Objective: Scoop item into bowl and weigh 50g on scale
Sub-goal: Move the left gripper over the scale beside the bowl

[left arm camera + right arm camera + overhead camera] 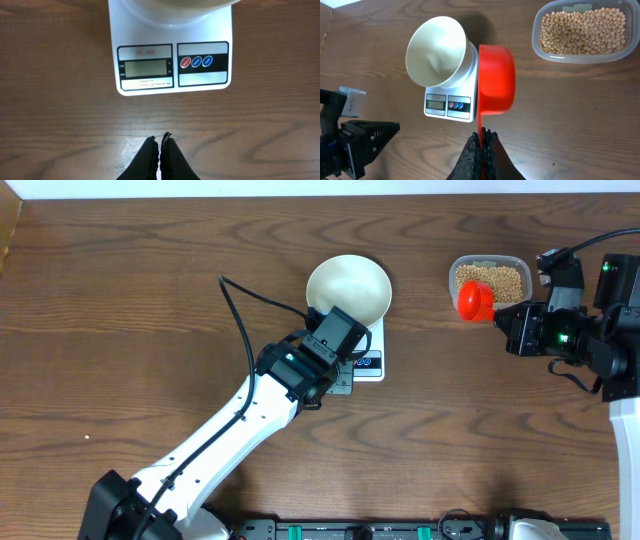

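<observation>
On wooden table [120, 300]: scale [172, 50], plastic tub [580, 59]

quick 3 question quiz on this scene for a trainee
1. True or false: the bowl on the scale already holds beans.
2. Which gripper holds the red scoop? A) left B) right C) neither
3. Fill in: the beans lie in the clear ___.
Key: 1 false, the bowl is empty; 2 B, the right gripper; 3 tub.
</observation>
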`<state>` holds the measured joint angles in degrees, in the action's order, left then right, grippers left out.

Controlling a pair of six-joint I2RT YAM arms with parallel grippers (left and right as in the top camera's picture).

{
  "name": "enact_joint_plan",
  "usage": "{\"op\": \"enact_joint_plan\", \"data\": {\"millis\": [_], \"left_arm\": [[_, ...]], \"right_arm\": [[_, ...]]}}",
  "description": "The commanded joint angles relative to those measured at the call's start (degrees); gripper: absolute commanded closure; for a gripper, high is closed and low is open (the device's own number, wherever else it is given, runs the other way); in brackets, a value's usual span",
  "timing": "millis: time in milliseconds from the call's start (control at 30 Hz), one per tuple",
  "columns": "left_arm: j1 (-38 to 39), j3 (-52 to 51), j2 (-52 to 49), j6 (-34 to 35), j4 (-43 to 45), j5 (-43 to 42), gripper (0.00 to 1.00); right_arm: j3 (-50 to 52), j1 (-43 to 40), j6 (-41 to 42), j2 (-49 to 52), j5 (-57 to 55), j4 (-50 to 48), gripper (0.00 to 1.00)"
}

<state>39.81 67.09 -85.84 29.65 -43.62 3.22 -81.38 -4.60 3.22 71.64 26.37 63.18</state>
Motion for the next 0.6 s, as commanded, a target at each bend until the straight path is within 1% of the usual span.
{"op": "enact_joint_plan", "data": {"millis": [0, 300, 467, 567], "left_arm": [[0.04, -0.13, -0.28, -1.36, -1.09, 0.81, 0.92], [0.13, -0.13, -0.28, -1.84, 0.48, 0.70, 0.93], [0.15, -0.13, -0.28, -1.75, 2.93, 0.37, 0.93], [0.13, -0.13, -0.28, -1.79, 2.58, 0.26, 0.92]], "right_arm": [[-1.03, -0.24, 1.25, -0.11, 1.38, 0.02, 0.99], [-1.03, -0.24, 0.96, -0.11, 0.39, 0.68, 0.99], [-1.03, -0.24, 0.92, -0.11, -3.98, 0.79, 0.99], [-1.03, -0.24, 0.98, -0.11, -3.74, 1.27, 0.99]]}}
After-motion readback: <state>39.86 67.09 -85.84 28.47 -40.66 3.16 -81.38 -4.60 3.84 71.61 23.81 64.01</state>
